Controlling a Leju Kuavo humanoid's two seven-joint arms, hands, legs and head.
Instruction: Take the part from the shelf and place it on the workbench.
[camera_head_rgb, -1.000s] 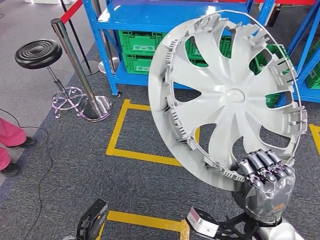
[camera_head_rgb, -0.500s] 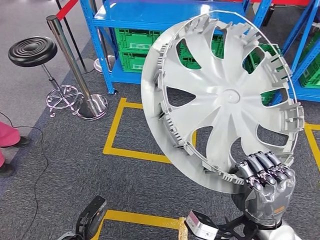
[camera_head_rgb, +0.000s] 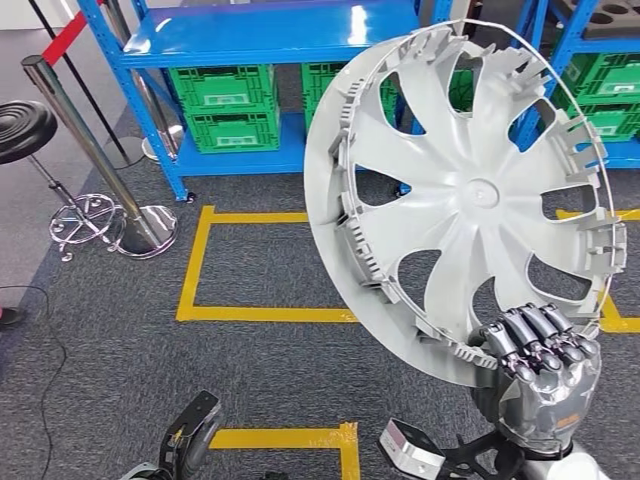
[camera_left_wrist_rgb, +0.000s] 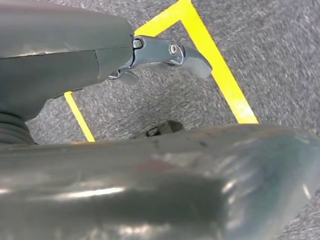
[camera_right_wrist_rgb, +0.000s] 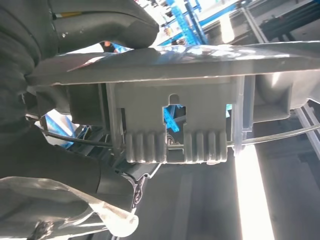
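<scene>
1. The right hand (camera_head_rgb: 545, 375) is clamped on the lower rim of the hubcap (camera_head_rgb: 460, 195), fingers curled over the edge, holding it upright and tilted out in front of the robot, above the grey carpet (camera_head_rgb: 113, 350).
2. The left hand (camera_head_rgb: 189, 440) hangs low on the near left with nothing in it; how far its fingers are spread I cannot tell.
3. Off the blue shelf (camera_head_rgb: 249, 35) it is, and no workbench in sight: this is the carry. My call: keep the grip firm and the disc steady, since one hand on one edge invites swing.
4. A light grey plastic wheel cover, swept spokes with open slots, ribbed clips and a thin wire ring round the back rim.
</scene>
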